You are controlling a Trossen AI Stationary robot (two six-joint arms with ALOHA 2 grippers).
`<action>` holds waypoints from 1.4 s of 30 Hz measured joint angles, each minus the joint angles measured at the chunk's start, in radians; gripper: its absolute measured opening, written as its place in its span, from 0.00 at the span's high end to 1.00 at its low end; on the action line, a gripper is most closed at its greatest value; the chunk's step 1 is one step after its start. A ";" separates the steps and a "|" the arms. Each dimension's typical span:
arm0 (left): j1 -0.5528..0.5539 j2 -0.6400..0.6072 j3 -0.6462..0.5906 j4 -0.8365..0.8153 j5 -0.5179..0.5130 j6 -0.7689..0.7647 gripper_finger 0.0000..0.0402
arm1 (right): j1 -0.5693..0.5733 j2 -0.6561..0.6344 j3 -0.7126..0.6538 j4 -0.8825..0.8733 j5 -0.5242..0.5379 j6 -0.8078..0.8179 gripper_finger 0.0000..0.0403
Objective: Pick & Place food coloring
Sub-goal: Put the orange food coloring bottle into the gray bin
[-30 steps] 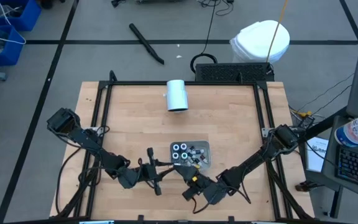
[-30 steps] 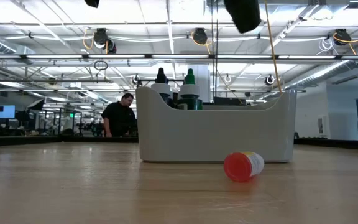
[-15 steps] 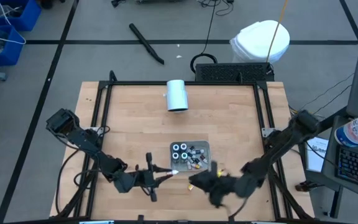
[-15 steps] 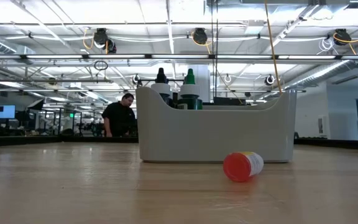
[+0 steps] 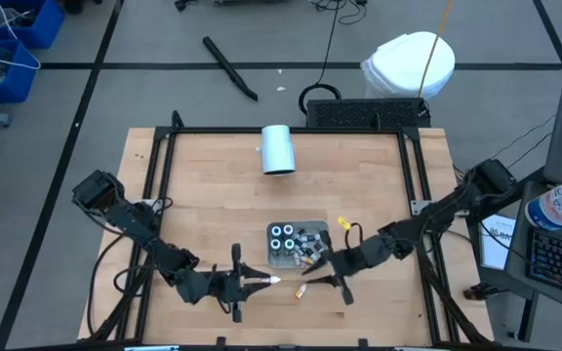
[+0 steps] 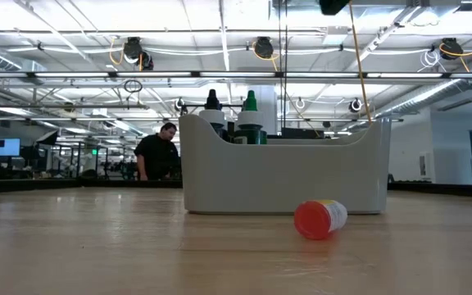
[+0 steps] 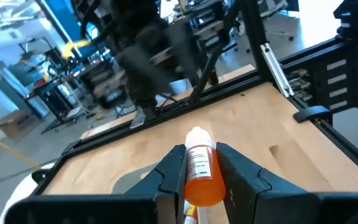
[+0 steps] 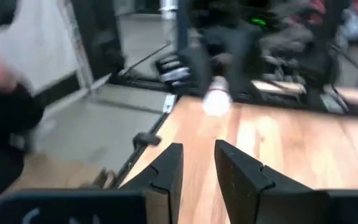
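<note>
table [image 5: 213, 185] | one grey tray [image 5: 322, 232], several bottles inside, count unclear | one white cylinder [image 5: 278, 149] | you grip one orange bottle [image 7: 201, 174] in left gripper [image 5: 259, 281], step: carry, next bring right gripper to its cap end | right gripper [image 5: 312, 278] jaws apart, empty | one loose bottle [image 6: 319, 219] beside tray

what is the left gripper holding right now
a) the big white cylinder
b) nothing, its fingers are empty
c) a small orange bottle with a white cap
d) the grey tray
c: the left wrist view shows the left gripper clamped on a small orange bottle with a white cap, one finger on each side; the white cylinder and grey tray sit apart from it on the table.
</note>
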 joint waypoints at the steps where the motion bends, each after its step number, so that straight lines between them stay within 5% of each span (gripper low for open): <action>1: -0.003 0.000 0.000 0.000 0.000 0.010 0.81 | -0.008 0.010 0.000 0.021 0.007 0.053 0.78; 13: -0.018 0.000 0.000 -0.021 -0.066 0.204 0.80 | -0.106 0.087 0.000 0.167 -0.050 0.361 0.61; 42: 0.050 0.000 0.000 0.010 -0.088 0.301 0.80 | -0.176 0.170 0.001 0.287 -0.050 0.348 0.56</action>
